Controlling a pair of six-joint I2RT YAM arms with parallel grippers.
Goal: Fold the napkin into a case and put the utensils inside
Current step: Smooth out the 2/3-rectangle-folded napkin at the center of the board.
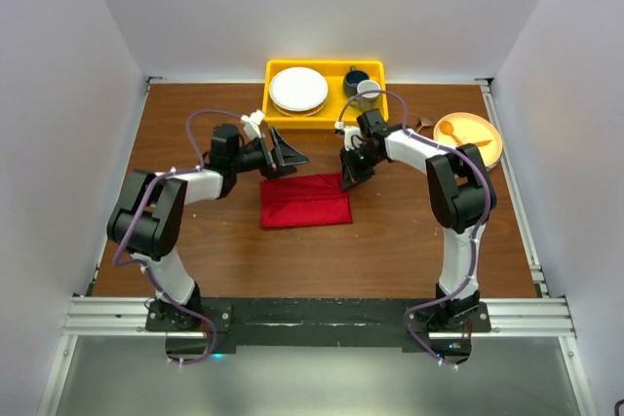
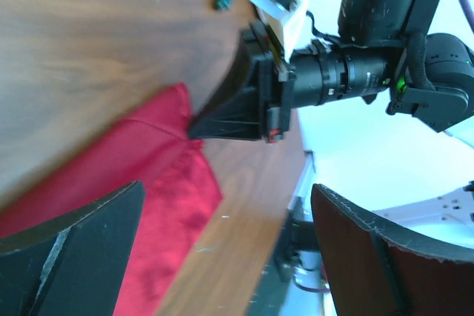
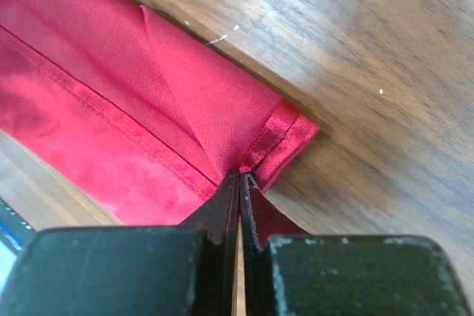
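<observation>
**Right gripper (image 3: 238, 177) pinched shut on napkin (image 1: 305, 201) corner**

The napkin is laid folded into a rectangle beneath this gripper, its hemmed corner nipped between the closed jaws. To that gripper's left, the left gripper (image 1: 286, 158) is held wide open and empty over the neighbouring corner. Folding is judged partly done. Well to the right, a spoon (image 1: 448, 130) is seen on an orange plate (image 1: 485, 148), not yet inserted.

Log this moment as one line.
napkin: folded, on table | left gripper: open, empty | right gripper: shut on napkin corner | spoon: on orange plate
</observation>
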